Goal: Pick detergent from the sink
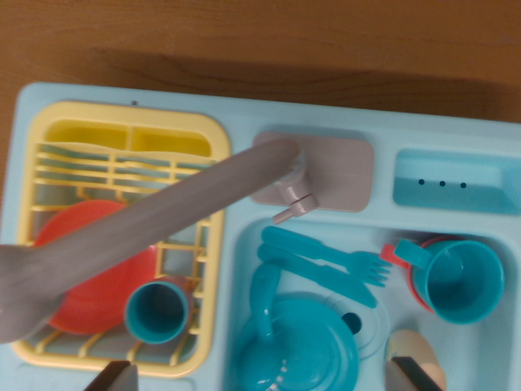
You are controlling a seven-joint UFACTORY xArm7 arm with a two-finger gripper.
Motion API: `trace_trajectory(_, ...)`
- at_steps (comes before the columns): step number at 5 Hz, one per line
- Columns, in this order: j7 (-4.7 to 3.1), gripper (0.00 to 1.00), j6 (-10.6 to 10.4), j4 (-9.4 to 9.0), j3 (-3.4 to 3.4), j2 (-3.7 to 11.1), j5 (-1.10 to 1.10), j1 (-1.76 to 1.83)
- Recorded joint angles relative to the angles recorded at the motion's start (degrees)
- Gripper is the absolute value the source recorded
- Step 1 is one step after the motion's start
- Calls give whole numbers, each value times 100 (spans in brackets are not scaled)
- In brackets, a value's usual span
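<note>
End effector (263, 376) spread w/ 2 dark tips above glossy plastic sink (488, 358).

One yellow rack (49, 147) here, holding one red plate (85, 305) and one teal cup (156, 311). One grey faucet (163, 216) swings across it. In the one sink (244, 236): one teal fork (342, 259), one teal knife (313, 273), one teal plate with a teal spoon on it, a second teal cup (460, 281), and one beige object (415, 350) at the bottom edge, kind unclear.
</note>
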Motion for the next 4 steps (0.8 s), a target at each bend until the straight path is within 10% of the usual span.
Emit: trace_trajectory(4, -215, 0, -494, -459, -122, 70, 1, -78)
